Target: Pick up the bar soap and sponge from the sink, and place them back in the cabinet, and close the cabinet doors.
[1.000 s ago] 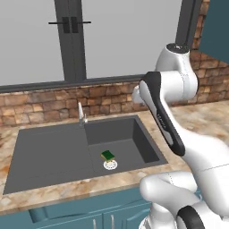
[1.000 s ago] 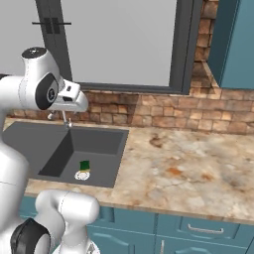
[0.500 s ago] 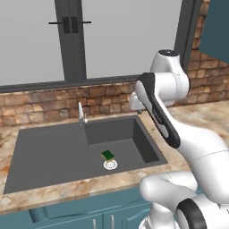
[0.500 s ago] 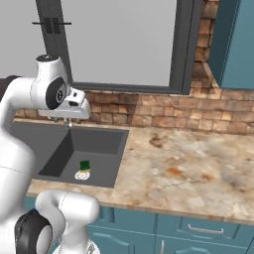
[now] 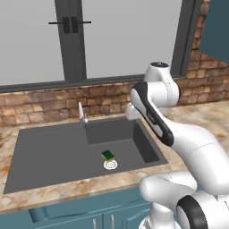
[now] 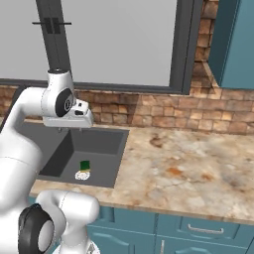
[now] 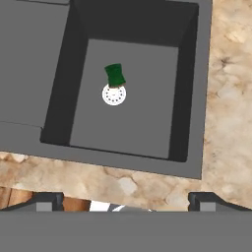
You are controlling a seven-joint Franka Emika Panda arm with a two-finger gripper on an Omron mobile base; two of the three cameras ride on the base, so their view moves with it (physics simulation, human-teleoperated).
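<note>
The sponge (image 5: pixel 107 155) (image 6: pixel 85 164) (image 7: pixel 115 75) lies dark green face up on the floor of the dark grey sink (image 5: pixel 53 152) (image 6: pixel 57 144) (image 7: pixel 147 123), touching the white round drain (image 7: pixel 114 94). My gripper (image 5: pixel 131 112) (image 6: pixel 69 128) (image 7: pixel 126 199) hangs well above the front part of the basin. It points down and is open, with nothing between its fingertips (image 7: pixel 47 199). The bar soap is out of view. A teal cabinet (image 5: pixel 217 31) (image 6: pixel 233 44) shows at the upper right. Its doors cannot be made out.
A silver faucet (image 5: pixel 81 114) stands at the sink's back edge, left of my hand. Marbled counter (image 6: pixel 188 168) runs to the right, under a brick wall (image 6: pixel 163 111) and a window. Teal cupboards with small handles (image 6: pixel 203 230) sit below.
The arm has folded down and to the left, bringing the hand lower over the front part of the basin. The sponge has not moved. The jaws stay open.
</note>
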